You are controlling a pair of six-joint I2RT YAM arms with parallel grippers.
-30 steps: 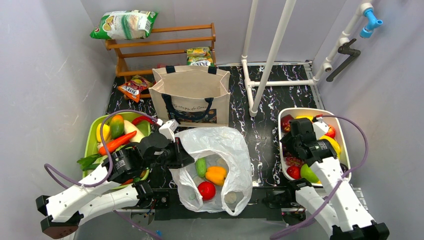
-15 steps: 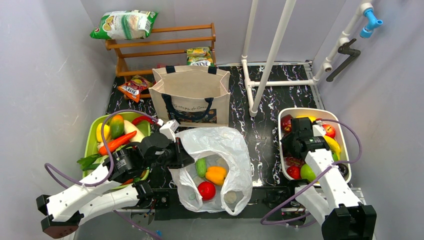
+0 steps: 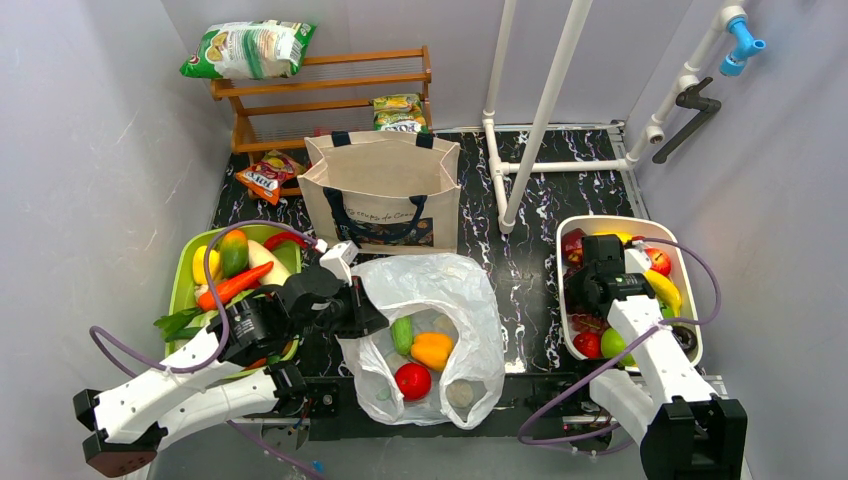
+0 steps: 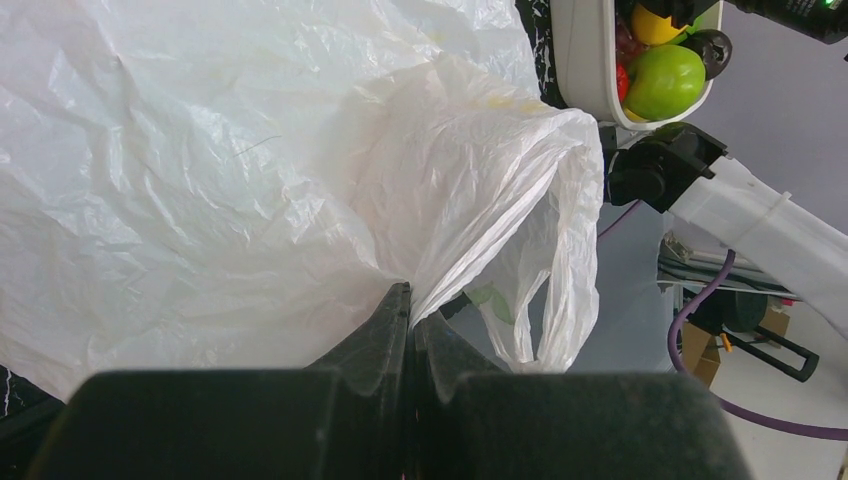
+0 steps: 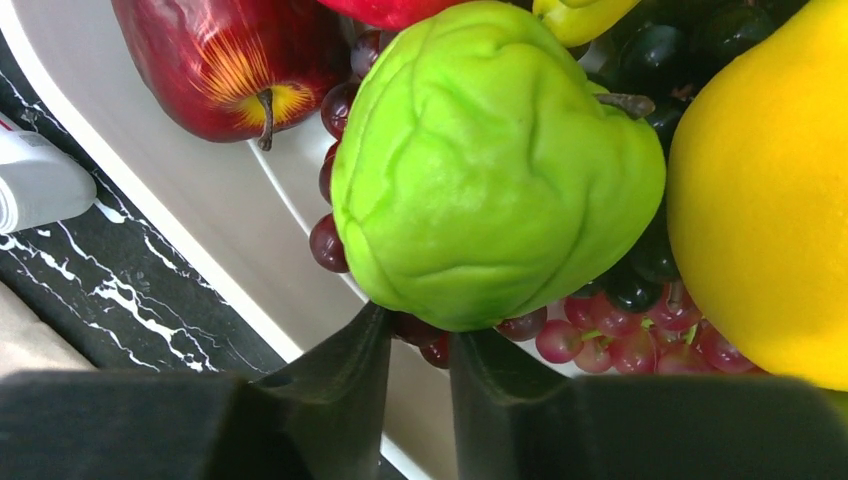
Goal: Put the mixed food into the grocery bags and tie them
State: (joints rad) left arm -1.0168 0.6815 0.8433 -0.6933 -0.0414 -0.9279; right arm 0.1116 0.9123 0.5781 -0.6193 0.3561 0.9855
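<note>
Green fruit (image 5: 490, 160) just beyond right tool's (image 5: 420, 340) tips; left tool (image 4: 412, 298) pinches white bag (image 4: 200, 180).

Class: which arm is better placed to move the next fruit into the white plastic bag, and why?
Right. The right gripper sits in the white tray, jaws slightly apart at the wrinkled green fruit. The left gripper is shut on the plastic bag rim, holding it open.

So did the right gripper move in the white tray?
Yes. The right gripper moved down into the white tray, hardly shifting sideways.
</note>
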